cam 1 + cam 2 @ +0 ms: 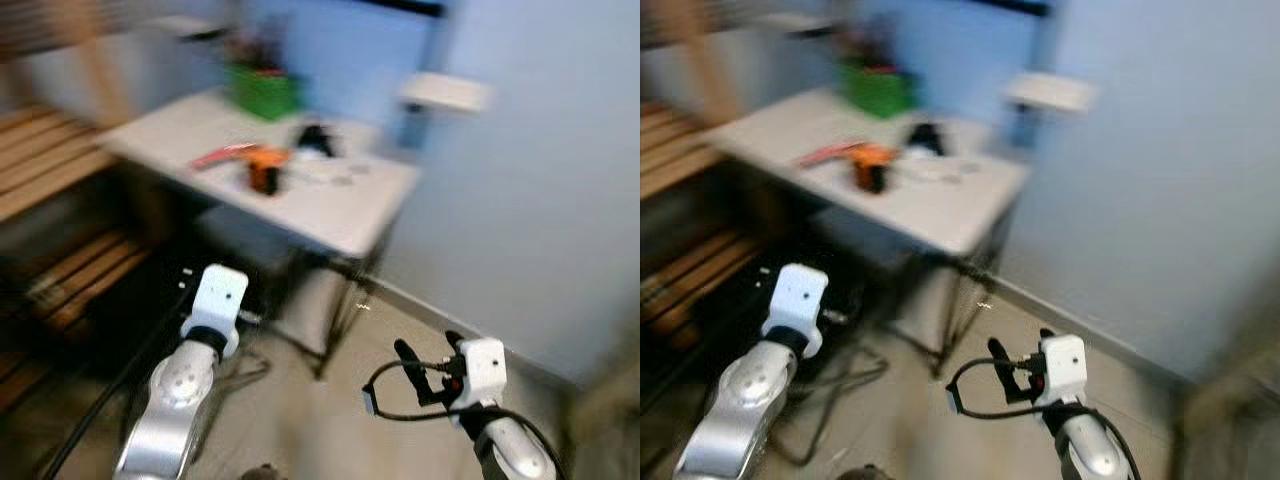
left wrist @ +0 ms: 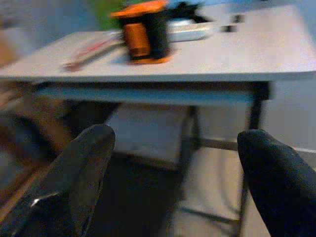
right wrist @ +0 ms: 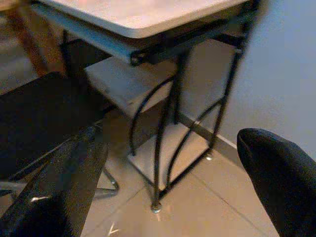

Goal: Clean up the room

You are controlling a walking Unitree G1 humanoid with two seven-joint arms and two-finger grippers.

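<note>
The view is blurred. A white table [image 1: 340,215] stands ahead against a blue wall. On it are an orange and black object [image 1: 264,170], a long red item [image 1: 220,155], a green box [image 1: 264,90] and a small black thing [image 1: 315,138]. My left gripper [image 2: 173,143] is open and empty, held low in front of the table, level with its edge. My right gripper [image 1: 428,350] is open and empty too, at about table height, to the right of the table's black legs [image 3: 168,128].
A wooden slatted bench [image 1: 60,170] runs along the left. A lower shelf [image 3: 128,79] sits under the table. A black chair with metal legs stands on the floor by the table legs. A small white shelf [image 1: 445,92] juts from the wall.
</note>
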